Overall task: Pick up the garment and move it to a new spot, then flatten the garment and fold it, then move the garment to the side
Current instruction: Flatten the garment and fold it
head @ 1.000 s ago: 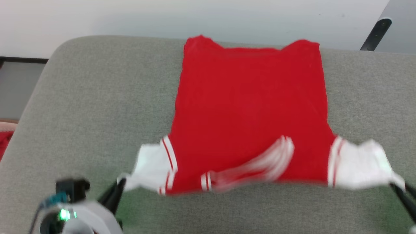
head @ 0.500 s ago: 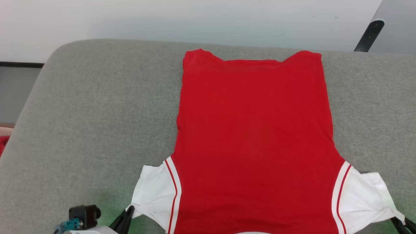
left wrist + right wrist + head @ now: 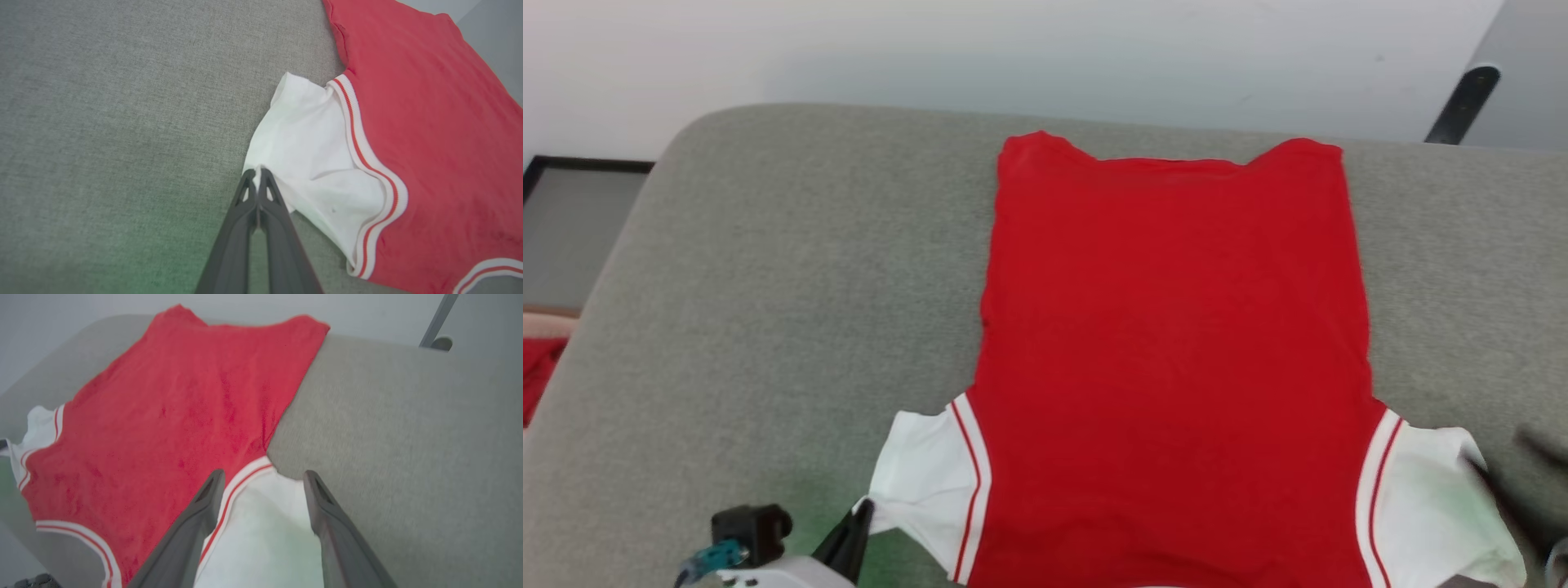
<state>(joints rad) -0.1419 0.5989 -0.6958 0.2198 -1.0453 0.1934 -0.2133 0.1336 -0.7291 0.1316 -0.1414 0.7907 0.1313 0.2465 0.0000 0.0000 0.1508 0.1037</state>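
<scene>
Where the head view gives little more than a dark finger at lower left, the left wrist view settles it: left gripper (image 3: 257,173) is pressed together, pinching the outer corner of the left white sleeve (image 3: 302,159). The garment (image 3: 1176,343) lies flat on the grey padded surface (image 3: 768,286), plain red side up, hem at the far edge, sleeves nearest the robot. Head view smears the right edge into a dark blur. Right wrist view shows the right gripper (image 3: 263,477) spread wide, fingers straddling the right white sleeve (image 3: 265,539) by its striped trim (image 3: 245,473), gripping nothing; contact unclear.
</scene>
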